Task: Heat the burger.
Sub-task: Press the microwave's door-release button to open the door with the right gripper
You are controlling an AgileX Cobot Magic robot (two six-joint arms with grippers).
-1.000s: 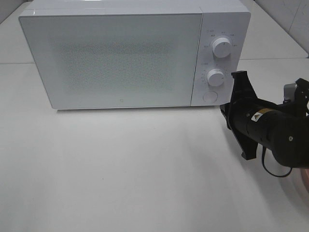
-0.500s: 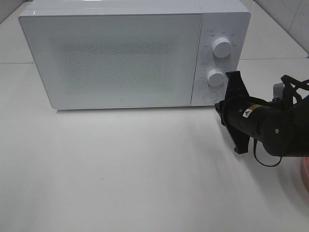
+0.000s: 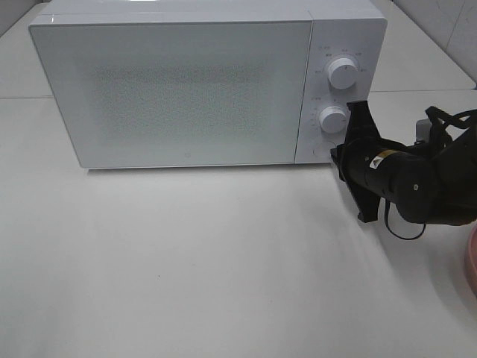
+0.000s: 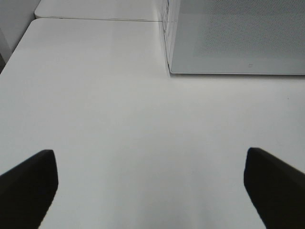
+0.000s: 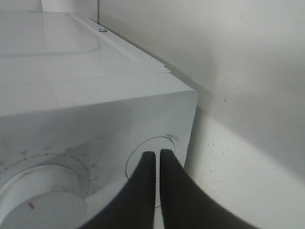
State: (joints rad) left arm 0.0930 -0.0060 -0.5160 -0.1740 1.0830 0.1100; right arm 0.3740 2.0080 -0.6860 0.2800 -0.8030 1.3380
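Observation:
The burger is out of view. The white microwave (image 3: 186, 89) stands at the back of the table with its door closed. My right gripper (image 3: 337, 154) is shut with nothing in it. Its tips sit right at the round button (image 3: 323, 149) at the bottom of the control panel, below the two knobs. In the right wrist view the shut fingertips (image 5: 157, 160) point into that round button (image 5: 136, 164); whether they touch it I cannot tell. My left gripper (image 4: 152, 191) hangs wide open over bare table, to the left of the microwave (image 4: 238, 38).
Two white knobs (image 3: 342, 73) (image 3: 333, 119) sit above the button. The rim of a pink plate (image 3: 471, 261) shows at the right edge of the table. White table (image 3: 186, 261) stretches in front of the microwave.
My right gripper has moved left and slightly down toward the control panel, bringing its shut tips to the round button. The left gripper has not visibly changed.

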